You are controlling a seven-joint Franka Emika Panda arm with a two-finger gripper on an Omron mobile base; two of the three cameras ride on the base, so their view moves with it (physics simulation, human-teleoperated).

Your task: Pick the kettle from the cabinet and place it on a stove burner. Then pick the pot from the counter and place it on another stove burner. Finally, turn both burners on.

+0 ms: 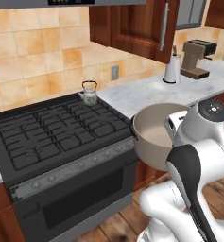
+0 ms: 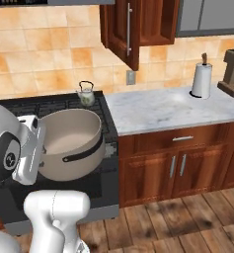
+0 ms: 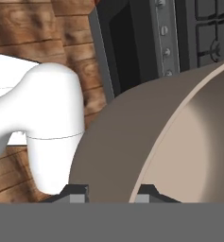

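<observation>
Taupe-grey pot, its rim clamped between the gripper fingers, hangs before the stove; carry it level onto a free burner, clear of the kettle.

I saw the kettle on the range's rear grate, and a paper-towel roll and coffee machine on the counter.
</observation>
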